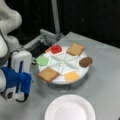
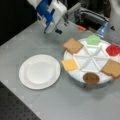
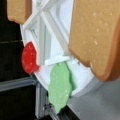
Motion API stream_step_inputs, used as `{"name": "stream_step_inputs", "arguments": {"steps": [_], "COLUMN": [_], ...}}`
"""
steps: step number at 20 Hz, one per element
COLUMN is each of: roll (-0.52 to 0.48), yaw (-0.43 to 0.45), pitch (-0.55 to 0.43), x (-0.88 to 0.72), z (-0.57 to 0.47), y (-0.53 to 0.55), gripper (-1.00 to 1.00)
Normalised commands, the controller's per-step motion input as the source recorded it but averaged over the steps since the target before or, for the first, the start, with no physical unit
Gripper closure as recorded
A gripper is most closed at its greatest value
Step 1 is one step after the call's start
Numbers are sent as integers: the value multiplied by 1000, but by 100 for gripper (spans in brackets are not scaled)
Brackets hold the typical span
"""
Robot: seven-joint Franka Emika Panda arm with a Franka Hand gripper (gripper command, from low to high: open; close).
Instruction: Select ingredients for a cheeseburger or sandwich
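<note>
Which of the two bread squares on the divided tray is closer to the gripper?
The bread square beside the green lettuce and the yellow cheese, at the tray's edge toward the gripper. The other bread square sits across the tray.

Your arm's links [image 1: 10,17] appear as smooth, rounded white shells in a front view, with a darker grey band where two segments meet. Just above the gripper [image 1: 17,96], the wrist carries a boxy white housing [image 1: 21,61] with rounded corners and a narrow blue slot down its face. Your gripper body is white with a bright blue bracket, and a dark loop shows at its lowest tip. In a front view the same white block [image 2: 56,15] meets the blue part [image 2: 43,10], with a small dark-blue tab beneath
</note>
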Motion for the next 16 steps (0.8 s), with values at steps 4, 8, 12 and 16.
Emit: {"name": "stream_step_inputs", "arguments": {"steps": [4,8,12,16], "roll": [437,471,514,501], "yaw": [243,242,234,248], "pitch": [30,69,39,52], "x": [360,305,301,337], "z": [-215,-155,-223,-338], "y": [-383,-270,-219,-253], "gripper": [-100,-100,-100,-100]}}
